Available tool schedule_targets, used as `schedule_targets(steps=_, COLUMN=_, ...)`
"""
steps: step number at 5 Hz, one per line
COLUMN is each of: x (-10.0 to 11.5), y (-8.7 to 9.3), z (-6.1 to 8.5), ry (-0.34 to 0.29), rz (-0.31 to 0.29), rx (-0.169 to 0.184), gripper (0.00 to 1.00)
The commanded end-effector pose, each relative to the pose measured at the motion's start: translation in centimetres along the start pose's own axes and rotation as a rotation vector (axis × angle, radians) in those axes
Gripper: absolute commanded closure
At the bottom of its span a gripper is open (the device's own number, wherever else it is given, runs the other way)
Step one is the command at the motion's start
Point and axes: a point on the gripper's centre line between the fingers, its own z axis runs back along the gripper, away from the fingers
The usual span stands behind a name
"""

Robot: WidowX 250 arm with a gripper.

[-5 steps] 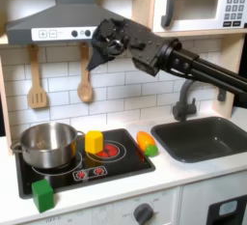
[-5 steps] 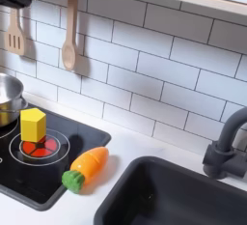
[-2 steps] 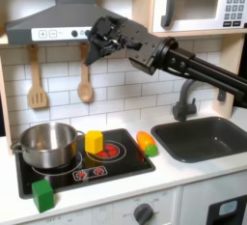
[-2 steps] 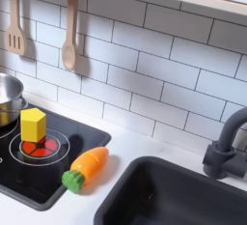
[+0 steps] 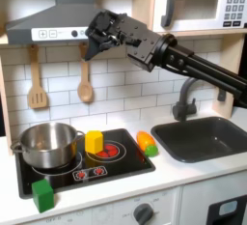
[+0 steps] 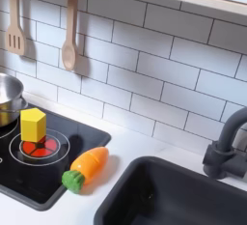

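The toy kitchen counter point(image 5: 183, 176) stretches across the first exterior view, white brick tiles behind it, a range hood point(image 5: 60, 18) up top and a microwave point(image 5: 203, 5) at the first exterior view's upper right. The black arm reaches in from the first exterior view's right, and the gripper point(image 5: 92, 47) hangs high in the air, level with the hood's lower edge, well above the stove. Its fingers point down toward the wall and nothing is between them; whether they stand apart or together I cannot tell from here.

Right beneath the gripper, the wooden spoon point(image 5: 85, 80) hangs on the tiles, the nearest thing to it, apart from it. To the first exterior view's left of the spoon hangs a wooden spatula point(image 5: 37, 82).

Down on the counter, the dark sink point(image 5: 214, 138) sits at the first exterior view's right with its grey faucet point(image 5: 183, 101) behind. The black stovetop point(image 5: 87, 163) carries a silver pot point(image 5: 48, 144) on its left burner and a yellow block point(image 6: 33, 125) on the red burner. Just beside the stovetop's edge lies a toy carrot point(image 6: 87, 166), green end forward. A green block point(image 5: 41, 194) stands at the stove's front corner.
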Motion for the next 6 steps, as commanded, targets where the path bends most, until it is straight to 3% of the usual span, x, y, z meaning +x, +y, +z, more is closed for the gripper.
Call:
schedule_targets(steps=1, x=1.2, y=-0.2, z=-0.4, ry=-0.045, rz=0.027, rx=0.009, gripper=1.0)
schedule_targets(steps=6, x=3.1, y=-0.8, z=-1.8, ry=-0.079, rz=0.082, rx=0.037, gripper=1.0)
